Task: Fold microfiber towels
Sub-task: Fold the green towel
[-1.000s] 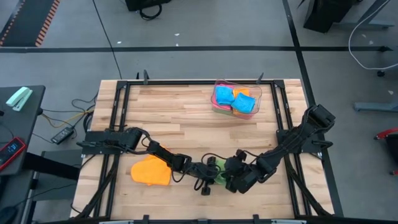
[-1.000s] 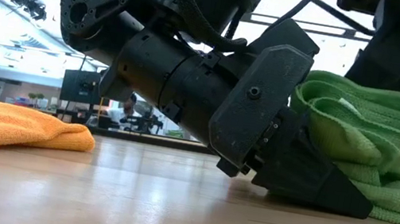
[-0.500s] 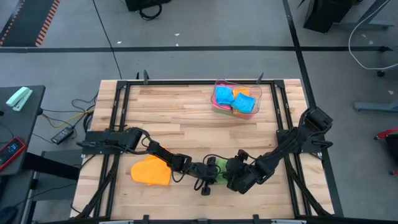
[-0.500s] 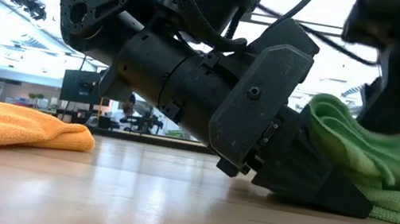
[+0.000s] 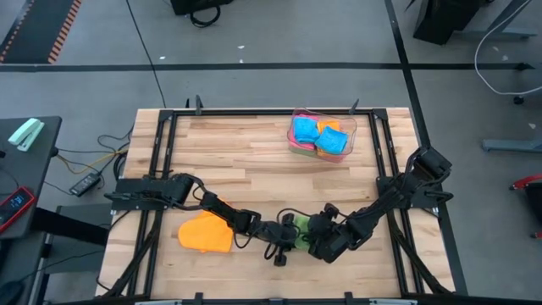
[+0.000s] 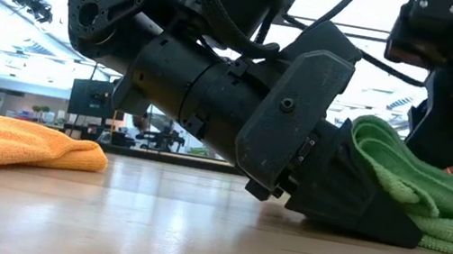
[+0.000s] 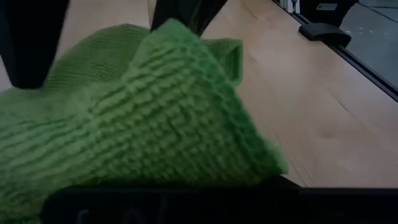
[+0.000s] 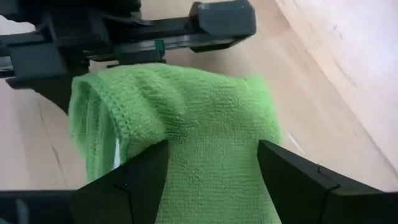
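A green microfiber towel [image 5: 298, 231] lies bunched on the wooden table near its front edge, between my two grippers. My left gripper [image 6: 388, 227] comes in low from the table's left and is shut on the towel [image 6: 436, 188], which drapes over its fingers [image 7: 143, 118]. My right gripper [image 8: 212, 149] stands open over the towel [image 8: 199, 112] from the right, one finger on each side of a hump of cloth. An orange towel [image 5: 206, 233] lies folded on the table to the left. My left gripper is shut on the green towel's left side [image 6: 357, 166], coming nearly level from the table's left, tilted slightly down. The cloth hangs over the fingers and hides the place of contact. The towel rests on the table. My right gripper's open fingers [image 8: 134, 180] come slanting down from the right onto the towel's upper fold [image 8: 211, 168]. The cloth bulges up between them and lies flattened beneath. Several layers show at the fold's edge [image 8: 102, 124].
A clear tray [image 5: 354, 127] with blue, orange and pink towels stands at the far right of the table. A black frame [image 5: 161, 152] runs around the table's edges. Bare wood lies between the tray and the grippers.
My right gripper has come down onto the green towel, staying open. The towel's top fold, a tall loose heap a second ago, now lies lower and flatter under it. The left gripper has kept still.
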Robot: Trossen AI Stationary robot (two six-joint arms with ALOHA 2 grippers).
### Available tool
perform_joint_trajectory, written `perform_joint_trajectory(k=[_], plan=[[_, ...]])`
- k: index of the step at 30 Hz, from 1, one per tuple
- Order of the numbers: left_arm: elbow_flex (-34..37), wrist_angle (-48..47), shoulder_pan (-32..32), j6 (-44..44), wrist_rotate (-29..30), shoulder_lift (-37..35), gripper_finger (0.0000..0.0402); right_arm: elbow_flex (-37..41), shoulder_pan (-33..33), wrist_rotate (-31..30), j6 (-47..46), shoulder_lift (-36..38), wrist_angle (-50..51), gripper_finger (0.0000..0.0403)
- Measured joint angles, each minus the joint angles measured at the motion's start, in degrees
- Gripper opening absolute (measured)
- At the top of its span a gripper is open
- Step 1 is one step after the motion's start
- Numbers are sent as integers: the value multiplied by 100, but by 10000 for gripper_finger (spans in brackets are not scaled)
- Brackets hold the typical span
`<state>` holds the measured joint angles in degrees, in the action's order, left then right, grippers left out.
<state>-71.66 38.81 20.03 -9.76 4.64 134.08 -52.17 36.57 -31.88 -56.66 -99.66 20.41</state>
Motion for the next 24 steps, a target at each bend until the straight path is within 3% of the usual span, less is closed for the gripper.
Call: perform_joint_trajectory(k=[8,24], plan=[[0,-5,0,13,1,0,33,-571,-17,-1,46,0,1129,256],[3,52,-27,192,-8,0,42,-620,10,-431,-42,7,952,256]])
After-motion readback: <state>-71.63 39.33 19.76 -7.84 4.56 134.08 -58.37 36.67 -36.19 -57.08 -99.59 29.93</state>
